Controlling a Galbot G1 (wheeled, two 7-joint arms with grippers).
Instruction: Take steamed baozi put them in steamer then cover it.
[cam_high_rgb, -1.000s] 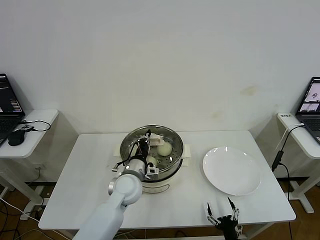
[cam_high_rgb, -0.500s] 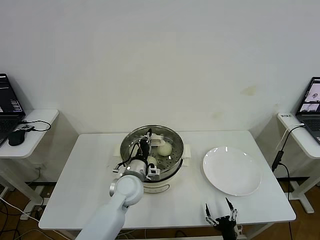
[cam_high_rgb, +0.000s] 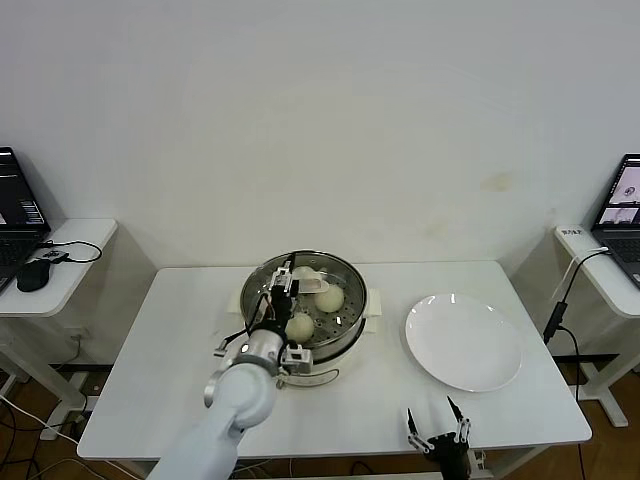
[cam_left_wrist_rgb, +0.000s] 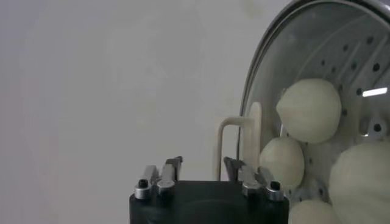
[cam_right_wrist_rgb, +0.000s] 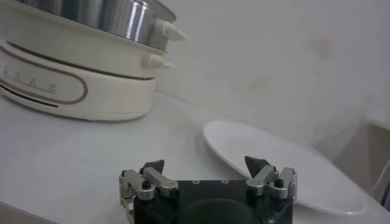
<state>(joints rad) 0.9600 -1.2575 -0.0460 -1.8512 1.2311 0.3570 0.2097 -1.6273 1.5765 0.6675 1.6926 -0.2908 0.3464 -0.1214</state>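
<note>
The steel steamer (cam_high_rgb: 340, 345) stands on its white base at the table's middle. Several cream-white baozi (cam_high_rgb: 329, 298) lie on its perforated tray; they also show in the left wrist view (cam_left_wrist_rgb: 308, 109). The clear glass cover (cam_left_wrist_rgb: 341, 49) appears to sit over the steamer, its cream handle (cam_high_rgb: 308, 273) upright at the centre. My left gripper (cam_high_rgb: 282, 284) is open and empty over the steamer's left part. In the left wrist view the left gripper (cam_left_wrist_rgb: 201, 161) has the handle (cam_left_wrist_rgb: 255, 137) just beside one fingertip, between the fingers. My right gripper (cam_high_rgb: 437, 435) is open and empty at the table's front edge.
An empty white plate (cam_high_rgb: 463, 340) lies to the right of the steamer and shows in the right wrist view (cam_right_wrist_rgb: 280, 161), with the steamer's base (cam_right_wrist_rgb: 79, 91) to its left. Side tables with laptops (cam_high_rgb: 20, 205) stand at both sides.
My left gripper has drawn back a little to the left, away from the cover's handle. A baozi it hid now shows. My right gripper has sunk slightly lower.
</note>
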